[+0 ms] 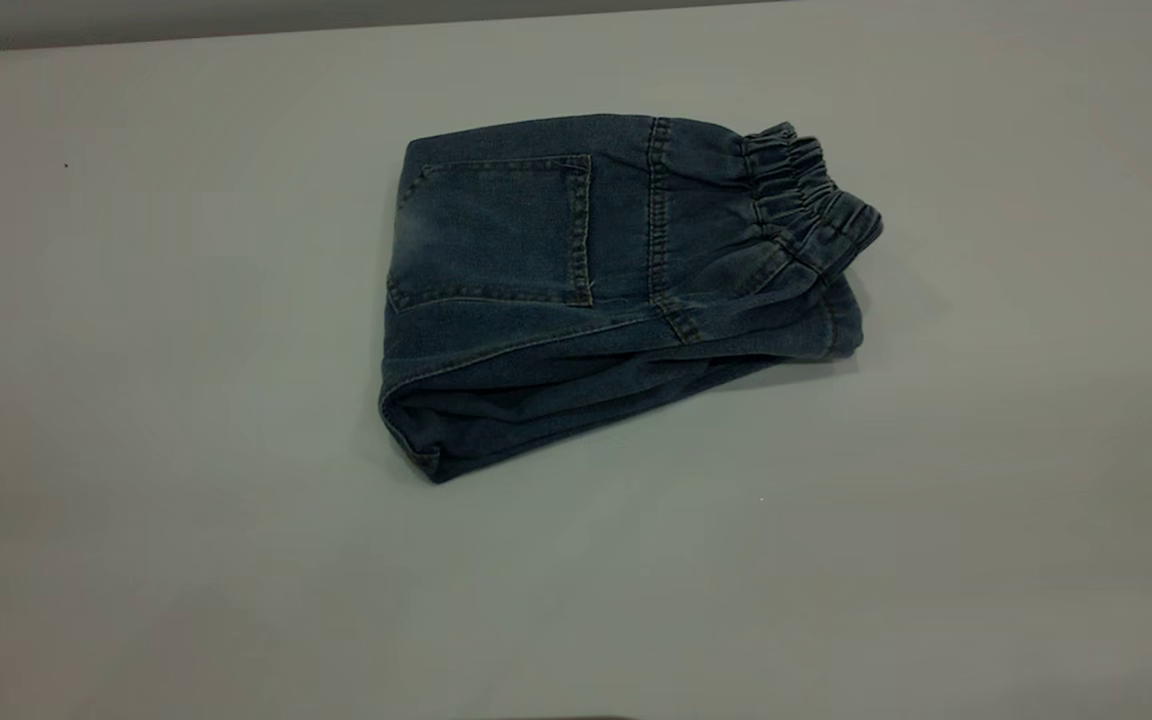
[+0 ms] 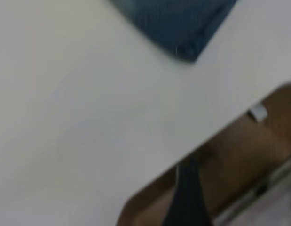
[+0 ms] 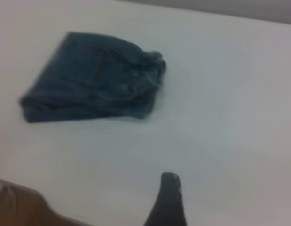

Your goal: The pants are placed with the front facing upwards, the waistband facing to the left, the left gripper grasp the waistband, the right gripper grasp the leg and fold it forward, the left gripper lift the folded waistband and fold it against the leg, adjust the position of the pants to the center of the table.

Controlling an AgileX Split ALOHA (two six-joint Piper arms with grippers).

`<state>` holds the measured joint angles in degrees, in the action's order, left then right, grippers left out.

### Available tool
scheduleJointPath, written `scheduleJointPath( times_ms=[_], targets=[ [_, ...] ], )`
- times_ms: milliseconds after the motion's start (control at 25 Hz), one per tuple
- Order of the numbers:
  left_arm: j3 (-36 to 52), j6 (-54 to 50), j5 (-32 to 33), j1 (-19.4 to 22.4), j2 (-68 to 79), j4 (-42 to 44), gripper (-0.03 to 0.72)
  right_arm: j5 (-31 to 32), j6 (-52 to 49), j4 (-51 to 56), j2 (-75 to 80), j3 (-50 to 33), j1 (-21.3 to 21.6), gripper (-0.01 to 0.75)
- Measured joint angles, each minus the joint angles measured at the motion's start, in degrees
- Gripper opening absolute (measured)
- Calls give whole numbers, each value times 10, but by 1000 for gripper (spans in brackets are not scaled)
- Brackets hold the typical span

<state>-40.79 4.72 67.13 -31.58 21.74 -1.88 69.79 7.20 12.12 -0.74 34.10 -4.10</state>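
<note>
One folded pants (image 1: pixel 576 290), one table (image 1: pixel 136 400).

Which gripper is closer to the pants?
Probably left: the left gripper hangs at the table edge near a corner of the pants; the right gripper is farther back; neither touches.

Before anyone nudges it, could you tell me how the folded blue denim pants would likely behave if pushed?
The folded blue denim pants would probably slide as a bundle. Loose stacked layers at the near edge may shift or unfold. The ruffled elastic waistband looks soft, likely crumpling.
</note>
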Motion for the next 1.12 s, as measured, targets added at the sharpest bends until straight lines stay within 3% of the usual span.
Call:
scheduleJointPath(
  times_ms=[200, 400, 1120],
  targets=[
    [71, 9, -6, 0, 0, 0, 507, -27, 10, -9, 1, -61, 0, 549],
    [111, 10, -35, 0, 0, 0, 507, -38, 12, -12, 1, -69, 0, 549],
    [127, -51, -37, 0, 0, 11, 507, -39, 13, -16, 1, -69, 0, 549]
  ],
)
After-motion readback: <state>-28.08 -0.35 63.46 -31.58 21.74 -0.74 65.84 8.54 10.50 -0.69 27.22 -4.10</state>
